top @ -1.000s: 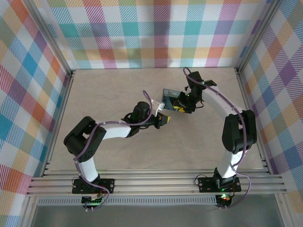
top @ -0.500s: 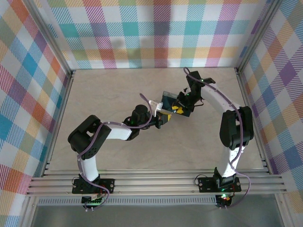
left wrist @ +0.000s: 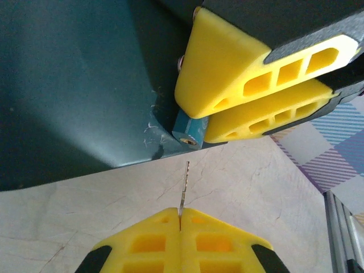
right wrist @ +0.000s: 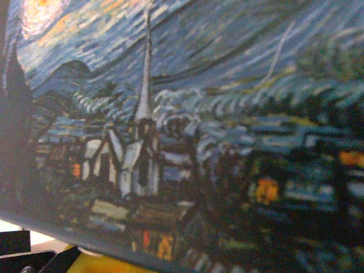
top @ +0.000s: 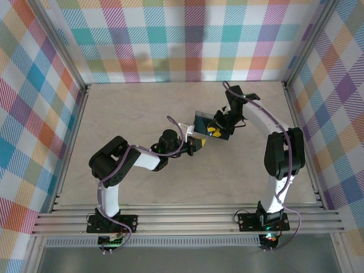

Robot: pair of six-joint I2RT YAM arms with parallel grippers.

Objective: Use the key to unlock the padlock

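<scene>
The tiny blue padlock (left wrist: 185, 128) hangs at the corner of the starry-night tin (left wrist: 74, 85), its keyhole end facing down. My right gripper (left wrist: 196, 120) is shut on it, yellow fingers (left wrist: 227, 68) pinching its body. My left gripper (left wrist: 180, 211) is shut on the thin silver key (left wrist: 183, 185), whose blade points up at the keyhole and stops a short gap below it. From above, the left gripper (top: 196, 145) sits just below-left of the right gripper (top: 216, 129) by the tin (top: 205, 121). The tin's painted face (right wrist: 187, 114) is close in the right wrist view.
The tin is held tilted above the beige table (top: 136, 114) near the middle. Metal frame rails (top: 187, 219) run along the near edge, and plaid walls (top: 34, 96) close in both sides and the back. Purple cables loop over both arms.
My left arm's elbow has swung right and forward, with its gripper staying close under the tin. The right gripper and tin have stayed in about the same place.
</scene>
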